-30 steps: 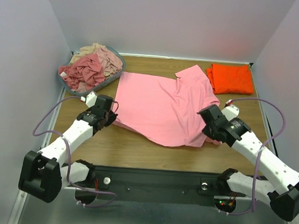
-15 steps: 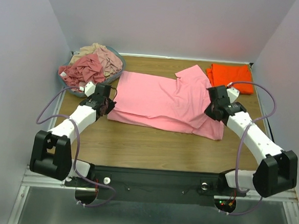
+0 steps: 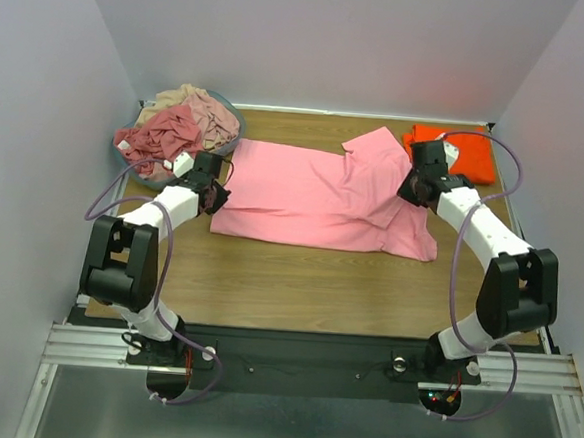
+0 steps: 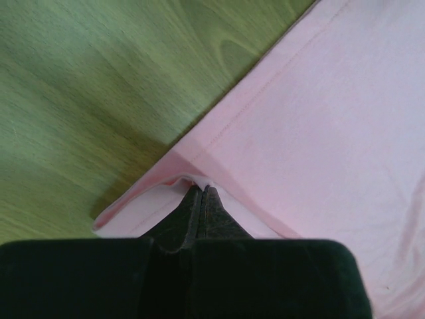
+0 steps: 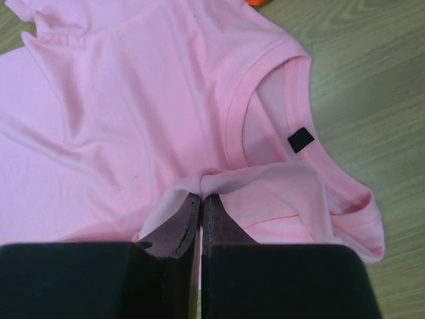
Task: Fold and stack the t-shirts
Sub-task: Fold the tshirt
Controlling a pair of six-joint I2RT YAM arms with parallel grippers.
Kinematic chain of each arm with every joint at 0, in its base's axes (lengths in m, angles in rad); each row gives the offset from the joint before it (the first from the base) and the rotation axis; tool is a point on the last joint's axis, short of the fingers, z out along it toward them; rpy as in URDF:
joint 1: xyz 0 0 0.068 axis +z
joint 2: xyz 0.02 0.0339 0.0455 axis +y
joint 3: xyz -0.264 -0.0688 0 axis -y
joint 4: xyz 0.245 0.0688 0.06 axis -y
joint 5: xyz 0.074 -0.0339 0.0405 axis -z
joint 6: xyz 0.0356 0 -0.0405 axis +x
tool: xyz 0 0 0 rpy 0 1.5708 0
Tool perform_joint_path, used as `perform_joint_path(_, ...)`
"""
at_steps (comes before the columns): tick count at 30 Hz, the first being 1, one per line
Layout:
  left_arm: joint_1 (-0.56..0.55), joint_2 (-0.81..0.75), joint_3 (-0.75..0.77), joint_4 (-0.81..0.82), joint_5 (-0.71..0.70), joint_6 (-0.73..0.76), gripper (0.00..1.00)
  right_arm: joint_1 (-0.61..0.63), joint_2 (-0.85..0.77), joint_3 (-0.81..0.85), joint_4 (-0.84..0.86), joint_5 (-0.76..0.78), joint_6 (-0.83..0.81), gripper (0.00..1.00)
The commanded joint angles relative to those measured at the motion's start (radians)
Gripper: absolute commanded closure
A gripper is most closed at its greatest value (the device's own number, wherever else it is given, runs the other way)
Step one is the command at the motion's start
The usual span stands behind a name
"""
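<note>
A light pink t-shirt (image 3: 314,195) lies spread across the middle of the wooden table, its near part folded up over itself. My left gripper (image 3: 212,185) is shut on the shirt's left edge, and in the left wrist view (image 4: 200,189) a pinch of pink cloth (image 4: 312,113) sits between the closed jaws. My right gripper (image 3: 411,187) is shut on a fold near the collar (image 5: 265,80); the right wrist view (image 5: 201,195) has cloth bunched at the tips. A folded bright orange t-shirt (image 3: 467,151) lies at the back right. Dusty rose and beige t-shirts (image 3: 178,126) are heaped in the basket.
The grey-blue oval basket (image 3: 140,175) stands at the back left, just behind my left gripper. White walls close in the table at the back and both sides. Bare wood (image 3: 307,285) runs along the near edge in front of the pink shirt.
Both grippers have carried the near edge of the pink t-shirt away from me toward the back, folding it over itself. The arms now reach further out.
</note>
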Motion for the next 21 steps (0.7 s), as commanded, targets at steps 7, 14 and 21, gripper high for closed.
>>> perform_joint_path(7, 0.016, 0.056, 0.117, -0.01, -0.002, 0.087, 0.21, -0.026, 0.171, 0.142, 0.059, -0.015, -0.076, 0.79)
perform_joint_path(14, 0.011, -0.053, 0.056, -0.007, 0.026, 0.086, 0.06, -0.029, 0.182, 0.182, 0.031, -0.063, -0.114, 0.28)
perform_joint_path(21, -0.044, -0.224, -0.05, 0.005, 0.041, 0.083, 0.05, -0.027, 0.093, 0.01, 0.056, -0.395, -0.094, 0.1)
